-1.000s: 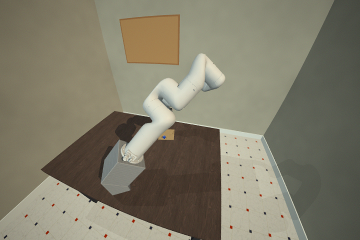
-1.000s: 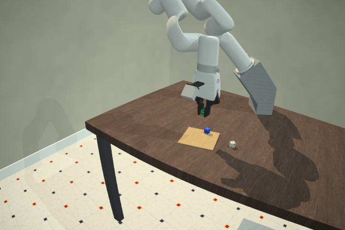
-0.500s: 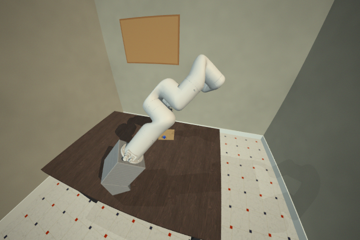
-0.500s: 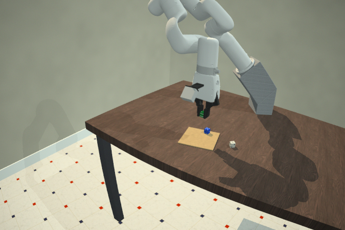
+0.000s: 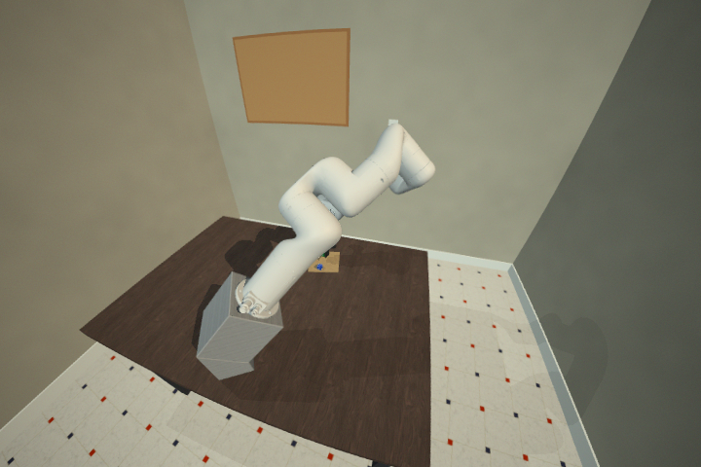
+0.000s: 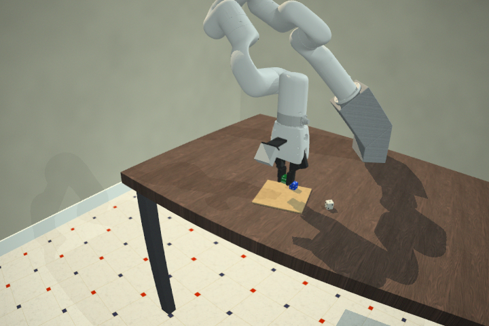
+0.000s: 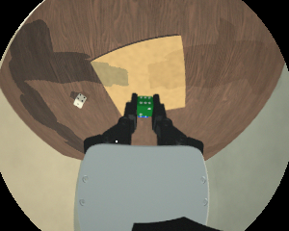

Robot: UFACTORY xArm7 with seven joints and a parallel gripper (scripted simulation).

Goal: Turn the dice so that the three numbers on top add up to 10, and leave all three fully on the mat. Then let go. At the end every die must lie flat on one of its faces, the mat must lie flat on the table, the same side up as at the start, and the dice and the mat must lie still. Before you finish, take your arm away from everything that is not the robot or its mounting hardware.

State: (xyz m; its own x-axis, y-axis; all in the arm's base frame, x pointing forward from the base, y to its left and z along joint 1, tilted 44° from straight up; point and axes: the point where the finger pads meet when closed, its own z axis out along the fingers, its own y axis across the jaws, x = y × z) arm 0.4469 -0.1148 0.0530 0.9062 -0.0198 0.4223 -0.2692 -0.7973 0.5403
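My gripper [image 6: 285,180] [image 7: 144,101] is shut on the green die [image 6: 284,178] [image 7: 144,107]. It points down at the mat's back edge in the exterior view, low and close to the blue die; whether the green die touches anything is unclear. The wrist view shows rows of white pips on the green die. The blue die [image 5: 319,267] [image 6: 293,185] sits on the tan mat [image 5: 332,265] [image 6: 272,195] [image 7: 159,58], near that edge; the green die hides most of it in the wrist view. The white die [image 6: 329,204] [image 7: 80,100] lies on the table, off the mat.
The dark wooden table [image 5: 362,341] [image 6: 214,169] carries the grey arm base [image 5: 240,336] [image 6: 372,126]. Arm shadows fall across the table and part of the mat. In the top view the arm hides most of the gripper.
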